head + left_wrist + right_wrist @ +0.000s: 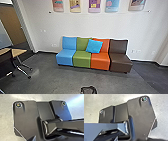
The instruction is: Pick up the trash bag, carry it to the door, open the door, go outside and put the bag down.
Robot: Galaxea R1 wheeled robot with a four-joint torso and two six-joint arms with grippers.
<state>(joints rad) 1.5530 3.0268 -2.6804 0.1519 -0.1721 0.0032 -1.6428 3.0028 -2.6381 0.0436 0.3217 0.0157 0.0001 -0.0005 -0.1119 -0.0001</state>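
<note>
facing sofa (pixel 81 59) w/ blue cushion (pixel 94 46). can't id dark thing (pixel 89 90) low in head view. can't tell l/r end effectors' state.

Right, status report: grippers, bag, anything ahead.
Grippers: state unclear. Dark object low in head view, possibly the trash bag, unconfirmed. Coloured seats ahead, along the wall.

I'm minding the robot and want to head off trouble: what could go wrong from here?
A swing toward the table, on the head view's left, might clip its splayed legs. Driving straight ahead could bring the robot up against the four-seat sofa. The dark object at that view's bottom edge is cut off and I cannot tell what it is, so it may be misjudged.
</note>
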